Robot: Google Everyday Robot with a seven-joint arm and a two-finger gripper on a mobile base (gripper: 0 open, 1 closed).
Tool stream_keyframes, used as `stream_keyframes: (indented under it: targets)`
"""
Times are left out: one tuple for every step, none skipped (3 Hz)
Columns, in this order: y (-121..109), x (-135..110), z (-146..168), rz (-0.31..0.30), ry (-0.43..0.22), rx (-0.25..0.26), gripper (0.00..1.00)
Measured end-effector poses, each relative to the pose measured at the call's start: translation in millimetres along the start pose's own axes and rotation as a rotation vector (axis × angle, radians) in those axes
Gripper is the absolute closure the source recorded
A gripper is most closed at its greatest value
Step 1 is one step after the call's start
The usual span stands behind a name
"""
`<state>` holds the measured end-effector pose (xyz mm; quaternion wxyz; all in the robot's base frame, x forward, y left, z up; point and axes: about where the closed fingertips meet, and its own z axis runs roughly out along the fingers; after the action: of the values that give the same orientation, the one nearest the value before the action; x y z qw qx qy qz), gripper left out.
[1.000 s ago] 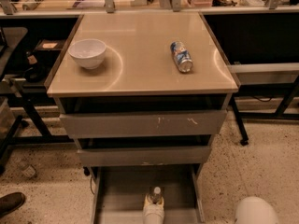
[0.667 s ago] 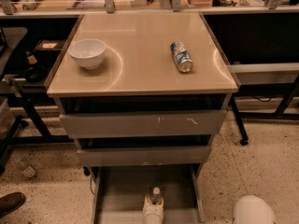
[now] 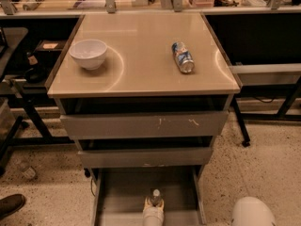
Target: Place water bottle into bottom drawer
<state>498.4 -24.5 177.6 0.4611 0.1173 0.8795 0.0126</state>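
The water bottle (image 3: 154, 199) stands upright in the open bottom drawer (image 3: 117, 197), below the desk's (image 3: 141, 69) front edge at mid-width. The tool (image 3: 153, 214) is closed around it, holding it. Risk: the tall bottle topples on release, or fouls the middle drawer (image 3: 146, 157).

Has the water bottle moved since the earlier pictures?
No. The water bottle keeps its place over the bottom drawer, below the middle drawer's front; the pincer is closed around it.
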Motion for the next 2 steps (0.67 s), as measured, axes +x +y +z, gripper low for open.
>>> stream_keyframes:
  targets:
    - [0.0,-0.1,-0.1,0.000,0.000,0.000,0.82]
    - [0.0,-0.1,-0.1,0.000,0.000,0.000,0.59]
